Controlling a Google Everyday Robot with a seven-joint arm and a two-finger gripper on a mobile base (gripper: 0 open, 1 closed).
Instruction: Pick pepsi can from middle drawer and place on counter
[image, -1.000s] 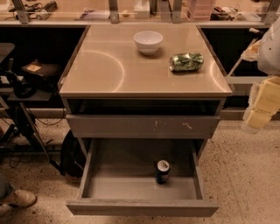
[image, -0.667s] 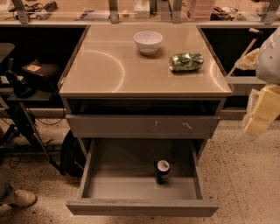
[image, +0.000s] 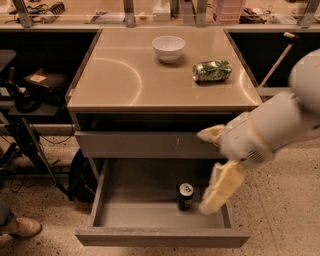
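The pepsi can (image: 185, 196) stands upright in the open middle drawer (image: 160, 236), right of its centre. My gripper (image: 203, 172) has come in from the right on a pale arm and hangs over the drawer's right side, just right of the can and apart from it. Its cream fingers (image: 220, 187) are spread open and hold nothing. The lower finger reaches down beside the can. The beige counter (image: 125, 85) lies above the drawers.
A white bowl (image: 168, 47) and a green-and-silver can (image: 212, 71) lying on its side sit on the counter's far half. The upper drawer front with pale scratch marks (image: 145, 145) is closed. Dark equipment and cables (image: 30, 105) stand at the left.
My arm has swung from the far right edge leftward and down, so the gripper now sits over the drawer beside the pepsi can. The can has not moved.
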